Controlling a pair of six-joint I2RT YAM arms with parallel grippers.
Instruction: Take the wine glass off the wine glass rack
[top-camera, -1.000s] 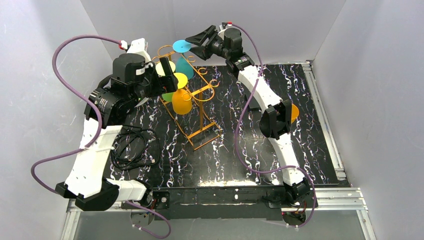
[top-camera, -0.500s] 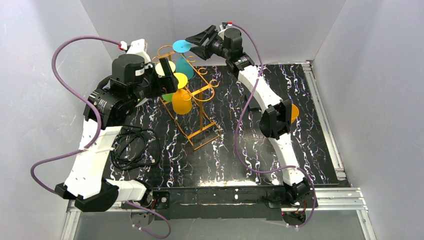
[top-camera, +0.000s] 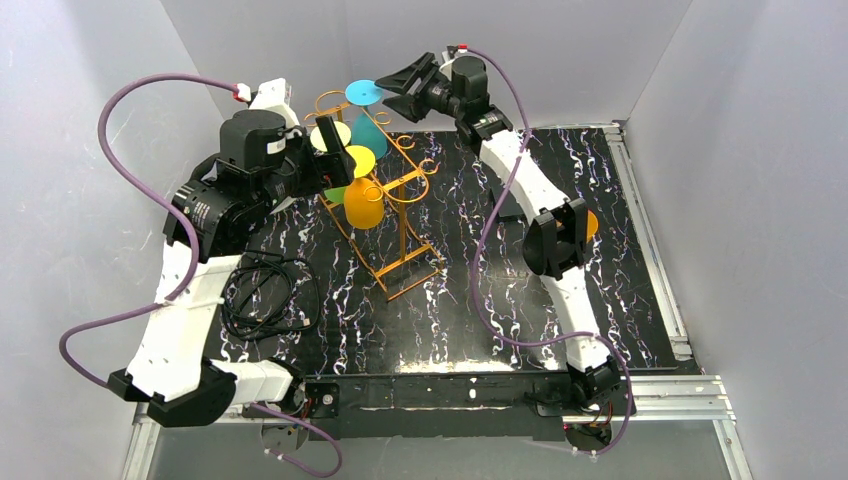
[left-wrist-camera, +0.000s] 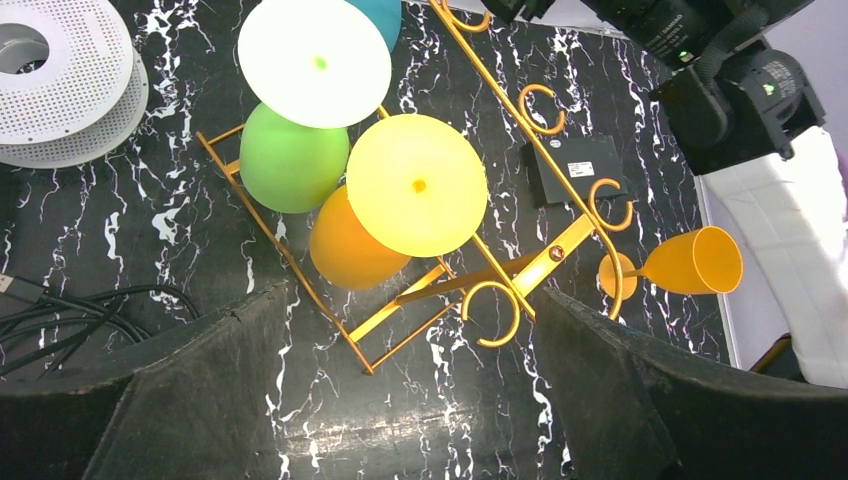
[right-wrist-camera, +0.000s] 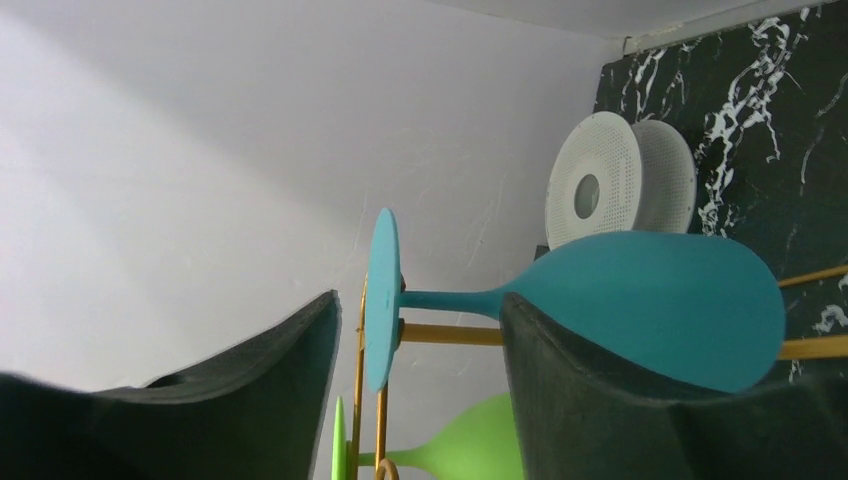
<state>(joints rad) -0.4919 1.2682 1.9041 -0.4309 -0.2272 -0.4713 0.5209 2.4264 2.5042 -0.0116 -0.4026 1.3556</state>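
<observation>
Left gripper (left-wrist-camera: 405, 300) hovering, teal wine glass (top-camera: 368, 128) bracketed by the right gripper (top-camera: 383, 93).
Upper left of the top view, the left gripper hangs wide open and empty above the wine glass rack (left-wrist-camera: 545, 255). Upper centre, the teal wine glass hangs upside down on the rack, its foot between the right gripper's parted fingers, with no clamp visible.

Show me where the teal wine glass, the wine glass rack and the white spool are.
teal wine glass (right-wrist-camera: 650, 300), right wrist view, on its bowl.
wine glass rack (left-wrist-camera: 530, 262), left wrist view, on its flat crossbar.
white spool (left-wrist-camera: 80, 70), left wrist view, on its perforated face.
</observation>
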